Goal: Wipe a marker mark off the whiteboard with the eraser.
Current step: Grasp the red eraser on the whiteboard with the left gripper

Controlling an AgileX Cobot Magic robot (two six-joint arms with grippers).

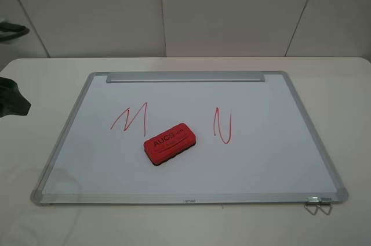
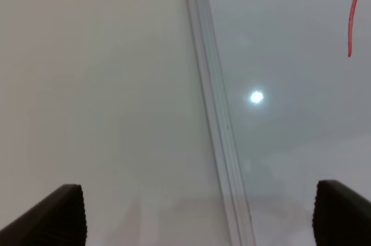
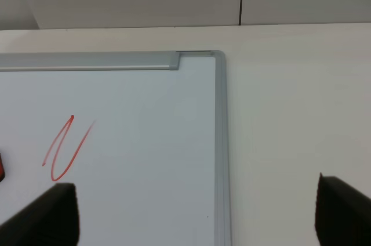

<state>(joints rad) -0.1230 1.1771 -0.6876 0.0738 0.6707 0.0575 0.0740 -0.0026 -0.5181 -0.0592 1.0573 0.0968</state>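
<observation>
While the marker mark (image 1: 128, 119) is seen whole and unwiped on the whiteboard (image 1: 272, 159), the task is judged not yet begun. The eraser (image 1: 169, 143) is found lying flat on the board between that zigzag and a narrower red squiggle (image 1: 222, 125), just beside the zigzag, and is gripped by nothing. The left gripper (image 2: 199, 216) is held wide open and empty over the aluminium frame (image 2: 217, 112) on the board's left side; the right gripper (image 3: 197, 212) (likewise spread, nothing between its fingers) is poised over the right side. Bare board is offered all round the eraser, bounded by the frame and, at the far edge, the tray strip (image 1: 185, 77).
</observation>
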